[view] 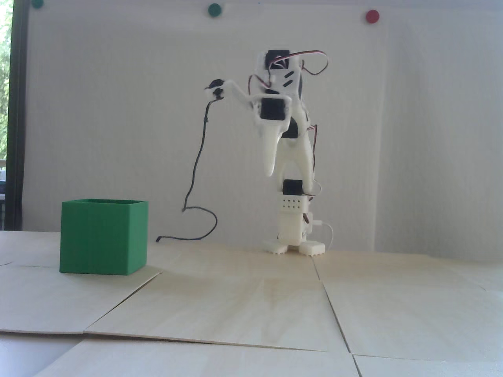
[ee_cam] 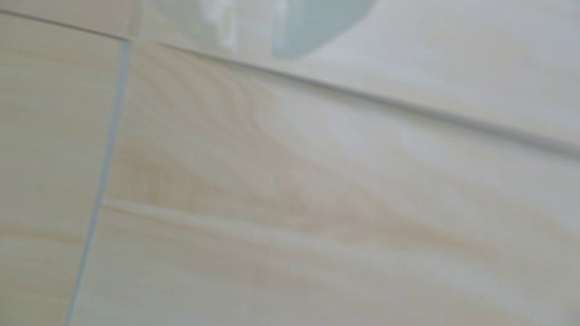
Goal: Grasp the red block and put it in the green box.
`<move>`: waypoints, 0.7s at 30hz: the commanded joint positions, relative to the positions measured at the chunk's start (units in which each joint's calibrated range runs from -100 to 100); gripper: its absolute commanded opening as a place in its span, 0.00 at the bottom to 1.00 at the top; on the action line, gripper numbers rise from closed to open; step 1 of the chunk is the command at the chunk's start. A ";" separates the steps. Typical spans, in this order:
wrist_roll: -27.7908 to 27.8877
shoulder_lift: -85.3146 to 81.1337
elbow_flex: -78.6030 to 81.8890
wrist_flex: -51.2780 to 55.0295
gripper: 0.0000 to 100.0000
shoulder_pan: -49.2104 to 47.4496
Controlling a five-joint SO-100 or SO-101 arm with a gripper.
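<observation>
The wrist view is blurred and shows only pale wood-grain panels of the worktop (ee_cam: 282,203). A thin grey seam (ee_cam: 103,175) runs from the lower left edge up to the upper left, where it meets a second seam (ee_cam: 376,94) that crosses the picture from the top left down to the right edge. The grain runs in tan streaks across the big middle panel. At the top centre sits a blurred grey-blue rounded shape (ee_cam: 307,28); it is too soft to tell what it is.
</observation>
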 commanded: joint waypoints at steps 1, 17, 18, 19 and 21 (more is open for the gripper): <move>19.99 -11.82 8.77 1.65 0.02 -6.68; 34.09 -68.04 94.31 -20.77 0.02 -12.95; 34.25 -72.46 100.52 -24.48 0.02 -12.79; 34.46 -76.09 105.58 -27.52 0.02 -12.63; 34.56 -84.06 116.49 -34.18 0.02 -12.55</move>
